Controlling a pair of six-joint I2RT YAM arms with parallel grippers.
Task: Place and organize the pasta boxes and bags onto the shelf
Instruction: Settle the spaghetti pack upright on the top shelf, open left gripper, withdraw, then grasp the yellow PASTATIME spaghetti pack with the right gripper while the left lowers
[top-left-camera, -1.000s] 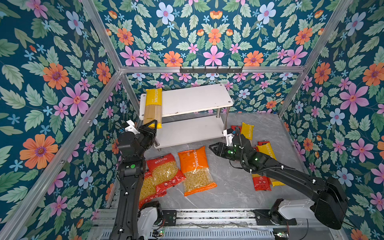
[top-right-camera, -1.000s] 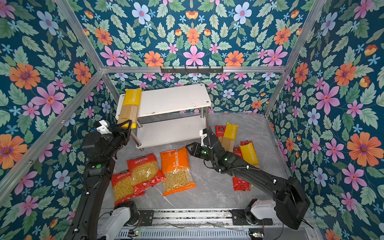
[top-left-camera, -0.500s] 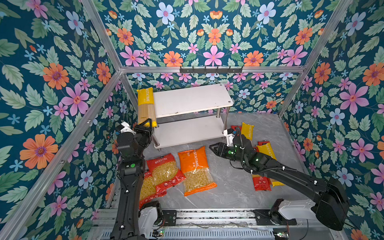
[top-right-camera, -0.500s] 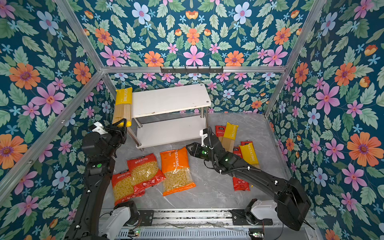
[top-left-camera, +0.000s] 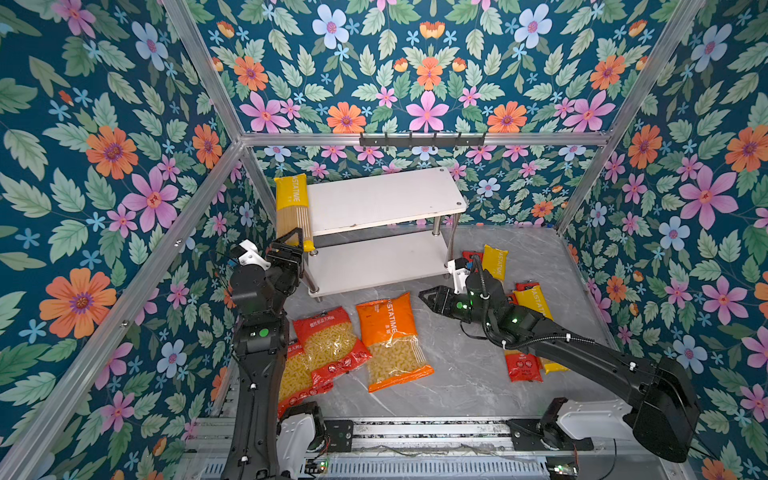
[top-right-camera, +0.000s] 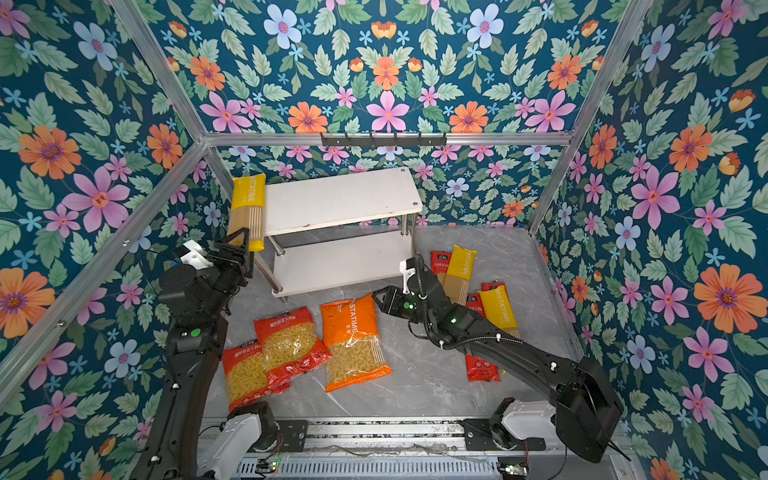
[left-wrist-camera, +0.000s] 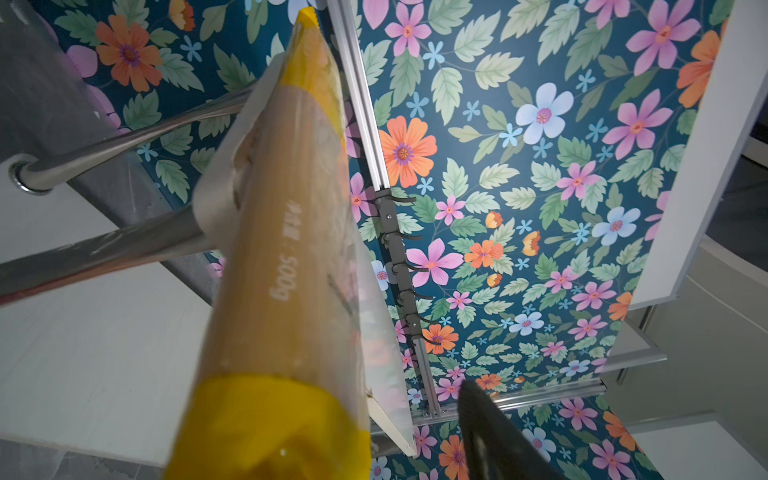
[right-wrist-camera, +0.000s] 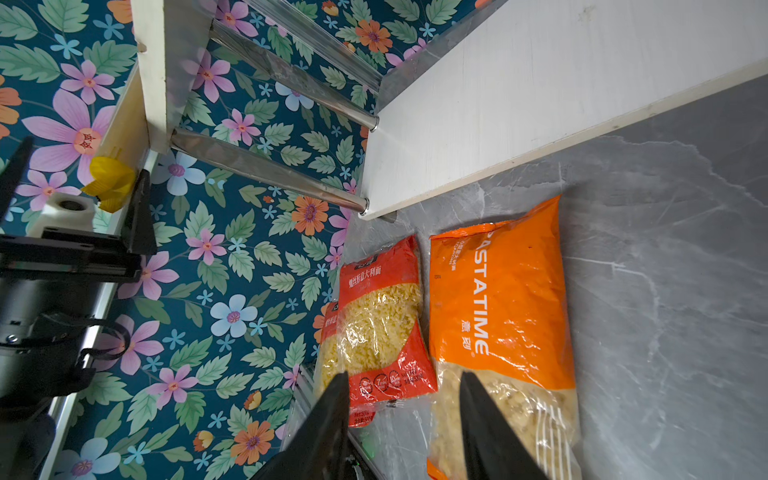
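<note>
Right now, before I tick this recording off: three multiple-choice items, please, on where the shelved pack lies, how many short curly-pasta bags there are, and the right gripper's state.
1. The only pack on the white two-tier metal-legged shelf lies on: A) lower board; B) top board's left end; C) top board's right end.
2. Short curly-pasta bags on the grey marble floor: A) three; B) two; C) five.
3. The right gripper is: A) shut on a pack; B) shut, empty; C) open, empty.
Key: B, the long yellow spaghetti pack lies there; A, two red plus one orange bag; C, its fingers stand apart with nothing between.
</note>
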